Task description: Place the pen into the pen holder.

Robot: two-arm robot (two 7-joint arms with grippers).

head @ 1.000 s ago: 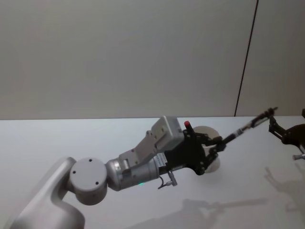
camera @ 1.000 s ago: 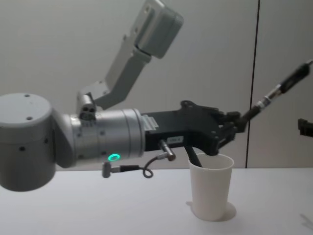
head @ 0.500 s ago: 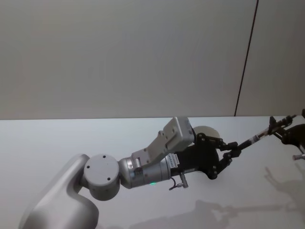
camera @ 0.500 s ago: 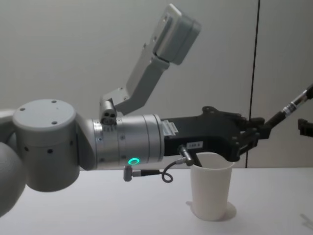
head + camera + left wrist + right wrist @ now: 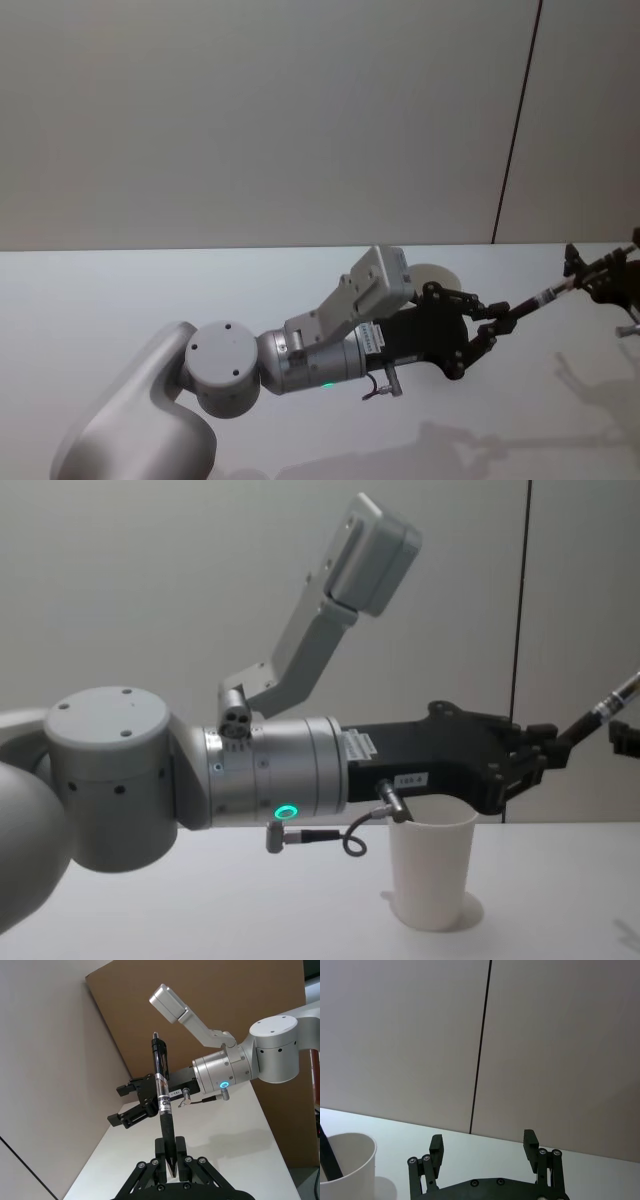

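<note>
1. Pen was held in the air by the left gripper, with the jaws clamped tight on its writing-tip end.
2. Barrel stuck out from the fingers toward the robot's right, tilted a little upward, with the button end farthest out. In the left wrist view a clear section with a printed label sat about mid-barrel.
3. Left gripper hung over the table. In the chest view its black body was just above the rim of the pen holder.
4. Pen was outside the cup, off to its right and higher than the rim.
5. Pen holder, a white paper cup, stood upright on the table, partly hidden behind the left arm in the head view.
6. Right wrist view showed a dark slim thing leaning inside the cup; I could not tell what it was.
7. Right gripper was at the right edge of the head view, near the pen's far end. Its jaws were wide apart with nothing between them.
</note>
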